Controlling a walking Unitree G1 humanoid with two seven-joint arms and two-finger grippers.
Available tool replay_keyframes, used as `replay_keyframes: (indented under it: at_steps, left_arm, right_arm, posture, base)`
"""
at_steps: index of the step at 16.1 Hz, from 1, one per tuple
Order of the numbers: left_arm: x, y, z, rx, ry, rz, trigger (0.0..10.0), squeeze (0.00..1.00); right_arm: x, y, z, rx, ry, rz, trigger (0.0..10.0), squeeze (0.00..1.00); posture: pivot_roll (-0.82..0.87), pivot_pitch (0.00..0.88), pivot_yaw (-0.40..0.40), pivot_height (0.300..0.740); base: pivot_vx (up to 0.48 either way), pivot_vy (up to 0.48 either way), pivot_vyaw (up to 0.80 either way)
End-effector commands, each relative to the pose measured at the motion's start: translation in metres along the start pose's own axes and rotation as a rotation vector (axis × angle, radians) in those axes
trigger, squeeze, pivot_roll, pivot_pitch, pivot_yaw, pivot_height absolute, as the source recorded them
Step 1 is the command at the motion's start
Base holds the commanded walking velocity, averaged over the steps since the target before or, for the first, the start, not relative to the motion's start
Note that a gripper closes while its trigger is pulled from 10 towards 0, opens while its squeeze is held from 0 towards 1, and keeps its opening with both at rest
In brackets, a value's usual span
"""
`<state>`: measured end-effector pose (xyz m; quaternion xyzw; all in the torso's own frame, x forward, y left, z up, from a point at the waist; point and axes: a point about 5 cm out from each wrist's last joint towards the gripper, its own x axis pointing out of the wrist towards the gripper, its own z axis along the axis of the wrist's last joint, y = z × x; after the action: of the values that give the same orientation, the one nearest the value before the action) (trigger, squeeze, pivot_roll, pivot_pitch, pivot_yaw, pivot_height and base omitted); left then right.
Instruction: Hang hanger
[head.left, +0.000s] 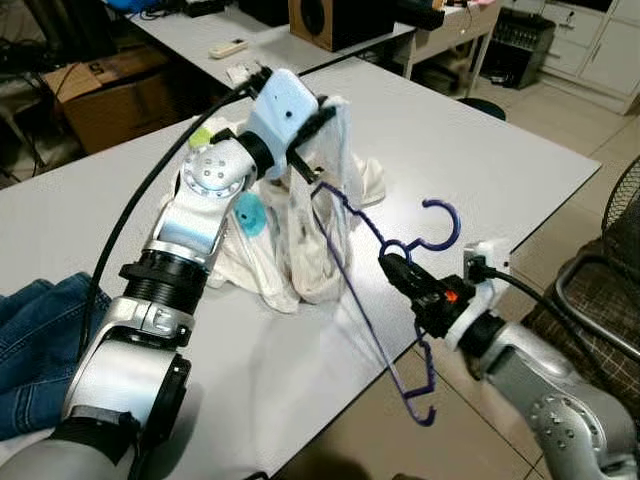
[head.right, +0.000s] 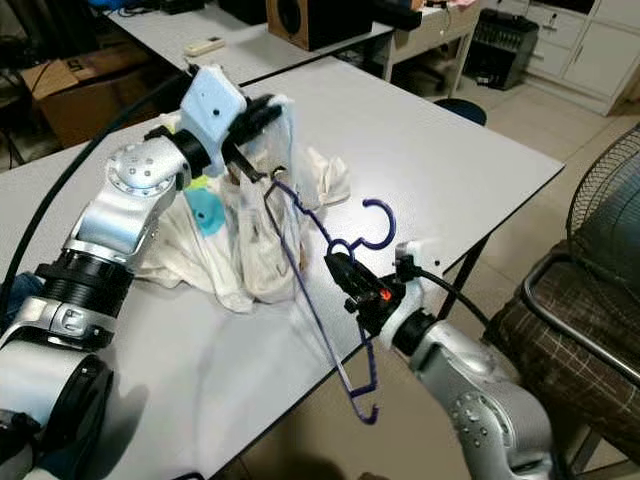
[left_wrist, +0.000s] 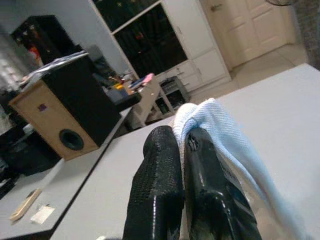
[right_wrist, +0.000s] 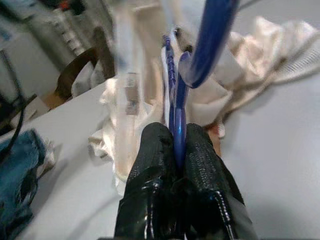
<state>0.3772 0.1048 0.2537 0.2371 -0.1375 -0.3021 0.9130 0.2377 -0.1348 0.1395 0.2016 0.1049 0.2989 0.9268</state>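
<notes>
Right gripper (head.left: 392, 266) fingers clamped on blue hanger (head.left: 352, 215); left gripper (head.left: 303, 152) fingers pinched on white garment (head.left: 325, 240) above table (head.left: 480, 150)

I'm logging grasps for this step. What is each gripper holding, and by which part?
The right gripper pinches the blue hanger just below its hook. The left gripper holds the white garment by a fold of its top edge, lifted off the table.

Blue hanger (head.left: 372, 235), white garment (head.left: 300, 240)
</notes>
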Motion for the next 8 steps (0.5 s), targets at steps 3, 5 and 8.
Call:
replay_keyframes:
  at_steps: [3, 5, 8]
  left_arm:
    - [-0.007, 0.032, 0.019, 0.024, -0.05, 0.12, 0.0, 0.0]
    - [-0.008, 0.037, 0.031, 0.02, -0.108, 0.13, 0.0, 0.0]
    - [-0.01, 0.041, 0.045, 0.004, -0.181, 0.151, 0.0, 0.0]
  right_arm:
    - [-0.005, -0.023, -0.016, 0.205, 0.053, -0.202, 10.0, 0.0]
    - [-0.007, -0.043, -0.012, 0.212, 0.028, -0.34, 10.0, 0.0]
    - [-0.008, -0.068, 0.031, 0.178, -0.175, -0.47, 10.0, 0.0]
  posture:
    - [-0.05, 0.0, 0.034, 0.74]
    - [-0.04, 0.0, 0.031, 0.74]
    - [-0.04, 0.0, 0.027, 0.74]
  base:
    - [0.0, 0.0, 0.0]
    - [0.0, 0.0, 0.0]
    - [0.0, 0.0, 0.0]
